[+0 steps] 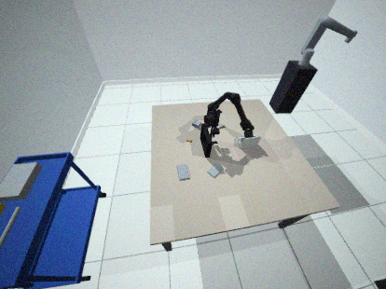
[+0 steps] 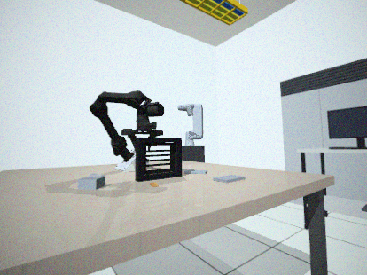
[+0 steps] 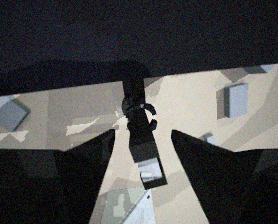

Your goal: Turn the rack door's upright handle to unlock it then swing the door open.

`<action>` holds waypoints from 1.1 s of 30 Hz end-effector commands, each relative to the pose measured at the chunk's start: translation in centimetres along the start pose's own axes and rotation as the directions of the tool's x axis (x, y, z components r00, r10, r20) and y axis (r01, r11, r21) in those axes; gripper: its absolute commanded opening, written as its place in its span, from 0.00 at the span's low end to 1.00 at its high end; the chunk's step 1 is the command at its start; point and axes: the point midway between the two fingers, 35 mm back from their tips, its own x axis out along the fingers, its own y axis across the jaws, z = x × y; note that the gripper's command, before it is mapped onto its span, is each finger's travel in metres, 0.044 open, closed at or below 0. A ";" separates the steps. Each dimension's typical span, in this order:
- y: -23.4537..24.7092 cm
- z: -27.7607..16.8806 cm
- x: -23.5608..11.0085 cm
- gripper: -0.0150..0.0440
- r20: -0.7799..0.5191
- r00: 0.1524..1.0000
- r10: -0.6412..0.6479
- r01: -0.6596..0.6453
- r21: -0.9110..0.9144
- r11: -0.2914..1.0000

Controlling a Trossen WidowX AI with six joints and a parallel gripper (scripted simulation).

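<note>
The gripper (image 1: 214, 131) (image 2: 143, 133) (image 3: 143, 133) stood partly open, its two fingers spread well apart and nothing gripped. In the exterior view it was at the top of the black rack (image 1: 203, 144) (image 2: 140, 162), toward its left side, with the arm (image 1: 233, 97) (image 2: 103, 106) arching in from the left. The rack stood upright on the table (image 1: 196, 213) (image 2: 248, 202). In the wrist view a dark bar (image 3: 141, 130) ran through the space between the fingertips, with a visible gap on either side; whether it was the door's handle could not be told. How far the handle was turned, or the door swung, could not be made out either. In the exterior view, a grey block (image 1: 197, 124) (image 2: 91, 182) lay left of the rack, an orange piece (image 1: 188, 140) (image 2: 153, 184) just on its near side, and a flat grey slab (image 1: 183, 172) (image 2: 229, 178) to the right.
</note>
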 end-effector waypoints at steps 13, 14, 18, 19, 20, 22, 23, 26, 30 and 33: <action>0.0 0.1 0.0 0.74 0.004 1.000 -0.001 0.003 -0.700 0.714; 0.0 0.1 0.0 0.74 0.004 1.000 -0.001 0.003 -0.735 0.678; 0.0 0.1 0.0 0.74 0.004 1.000 -0.001 0.004 -0.854 0.520; 0.0 0.1 0.0 0.74 0.004 1.000 -0.001 0.004 -0.879 0.478; 0.0 0.1 0.0 0.74 0.004 1.000 -0.001 0.004 -0.901 0.433; 0.0 0.1 0.0 0.74 0.004 1.000 -0.001 0.004 -0.940 0.342; 0.0 0.1 0.0 0.74 0.004 1.000 -0.001 0.004 -0.955 0.295; 0.0 0.1 0.0 0.74 0.004 1.000 -0.001 0.004 -0.989 0.150; 0.0 0.1 0.0 0.74 0.004 1.000 -0.001 0.004 -0.999 -0.047; 0.0 0.1 0.0 0.74 0.004 1.000 -0.001 0.004 -0.981 -0.195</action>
